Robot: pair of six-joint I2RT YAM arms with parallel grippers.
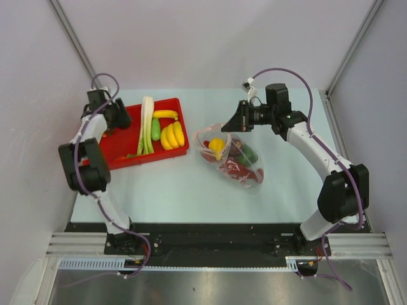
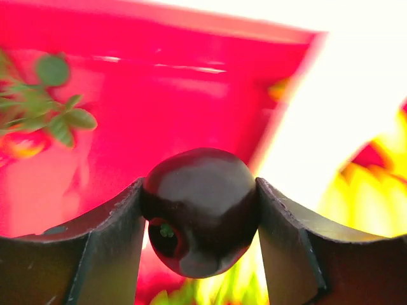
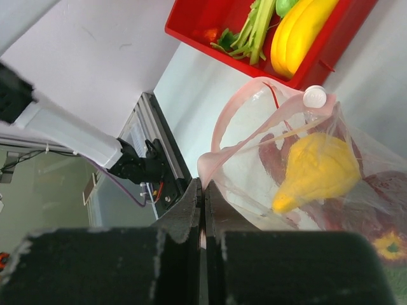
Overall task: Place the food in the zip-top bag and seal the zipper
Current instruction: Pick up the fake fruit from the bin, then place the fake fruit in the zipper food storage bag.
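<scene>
clamping a dark round fruit (image 2: 202, 222), left pincer (image 2: 198, 190) above red tray (image 2: 191, 76)

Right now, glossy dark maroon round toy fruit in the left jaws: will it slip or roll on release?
Likely slippery: the glossy dark maroon round toy fruit shows shiny highlights, and the jaws touch only its curved sides. Near-spherical, so it probably rolls if released on the red plastic tray. Seems rigid: no dent where pinched.

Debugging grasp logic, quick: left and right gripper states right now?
Left gripper: closed on a dark round fruit.
Right gripper: closed, pinching the zip-top bag at its mouth edge.
</scene>
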